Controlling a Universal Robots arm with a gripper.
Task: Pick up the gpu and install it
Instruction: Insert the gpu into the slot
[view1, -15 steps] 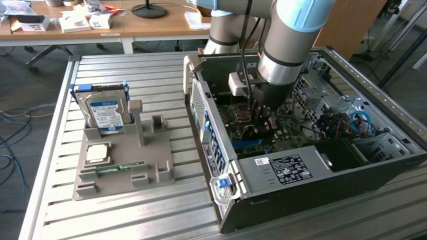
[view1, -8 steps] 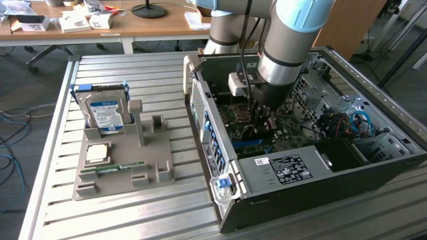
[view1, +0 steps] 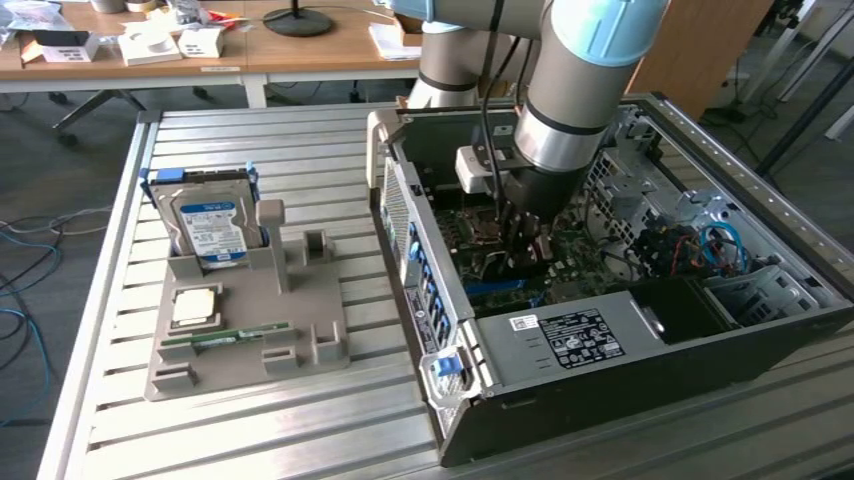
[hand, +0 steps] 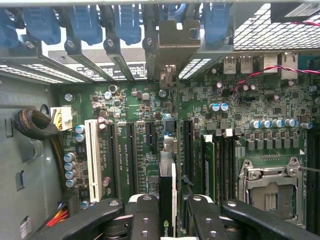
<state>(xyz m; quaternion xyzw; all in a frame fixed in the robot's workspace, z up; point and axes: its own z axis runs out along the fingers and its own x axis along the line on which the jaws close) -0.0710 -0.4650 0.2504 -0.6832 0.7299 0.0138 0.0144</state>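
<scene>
Jaws: narrowed onto the gpu (hand: 168, 185), one pad on each flat face – a pinch on a thin card, not fully closed.
Gpu, position: inside the case (view1: 601, 400), edge-on and upright over the board (hand: 125, 100), running between two long black slots (hand: 127, 150).
Gpu, bracket: the silver bracket (hand: 172, 42) stands at the rear openings of the case, under the blue clips.
Why held so: my reading – gripping the faces leaves the bottom edge free to meet a slot. Keeping the card upright also lines the bracket up with the rear opening.
Seating: cannot tell whether the edge is in a slot or just above it.
Arm: the arm (view1: 574, 110) drops steeply into the open side of the case, which lies flat on the counter (view1: 267, 430).
Wrist view gives: card alignment against the slots, the bracket end, the bare CPU socket (hand: 272, 187) well to one side.
Exterior view gives: the whole layout – the grey fixture (view1: 254, 320) to the exterior view's left of the case, with the drive (view1: 211, 225) standing in it and a memory stick (view1: 234, 335) lying low.
Why fixture matters: parts are parked upright or flat there for an easy grasp – a judgement.
Task status: pick-up looks done, install under way.
</scene>
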